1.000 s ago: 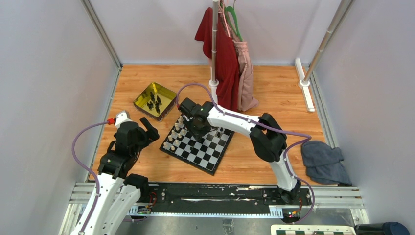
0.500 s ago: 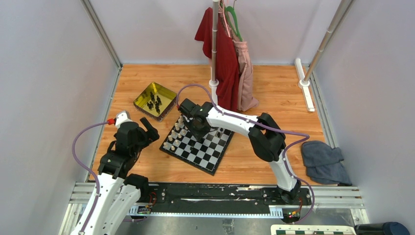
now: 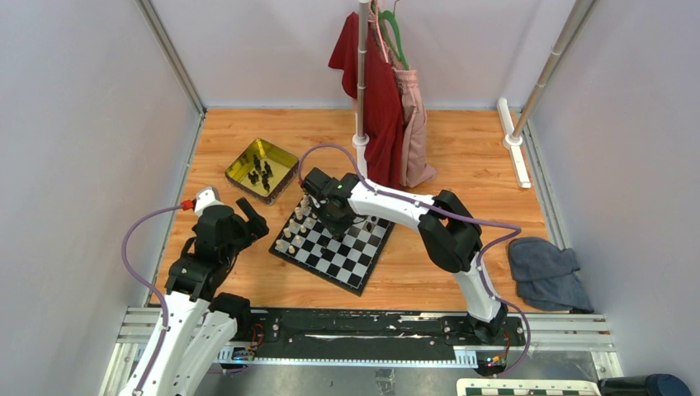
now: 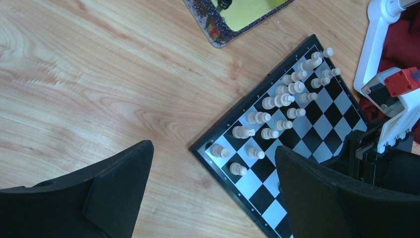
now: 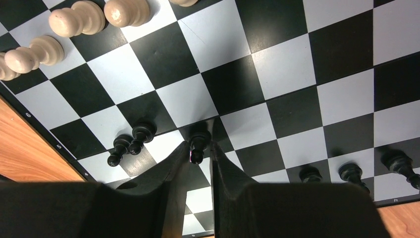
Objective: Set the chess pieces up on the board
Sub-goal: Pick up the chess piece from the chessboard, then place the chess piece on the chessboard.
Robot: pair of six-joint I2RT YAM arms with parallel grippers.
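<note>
The board (image 3: 351, 256) lies tilted on the wood floor, with cream pieces (image 3: 295, 227) along its left side. My right gripper (image 5: 200, 149) is low over the board (image 5: 292, 64), its fingertips closed in against a standing black chess piece (image 5: 198, 140). Two black pieces (image 5: 131, 144) stand just left of it and three more (image 5: 351, 171) stand along the edge to the right. More black pieces (image 3: 261, 172) lie in the gold tin (image 3: 239, 165). My left gripper (image 4: 213, 147) hangs open and holds nothing, above the wood to the left of the board.
A clothes stand with a red garment (image 3: 371, 82) rises just behind the board. A grey cloth (image 3: 549, 272) lies at the right. A white pole base (image 3: 513, 140) stands at the back right. The tin's corner (image 4: 213, 29) shows in the left wrist view.
The right gripper has shifted slightly left over the board and its fingers have narrowed round the black piece. The left arm has not moved.
</note>
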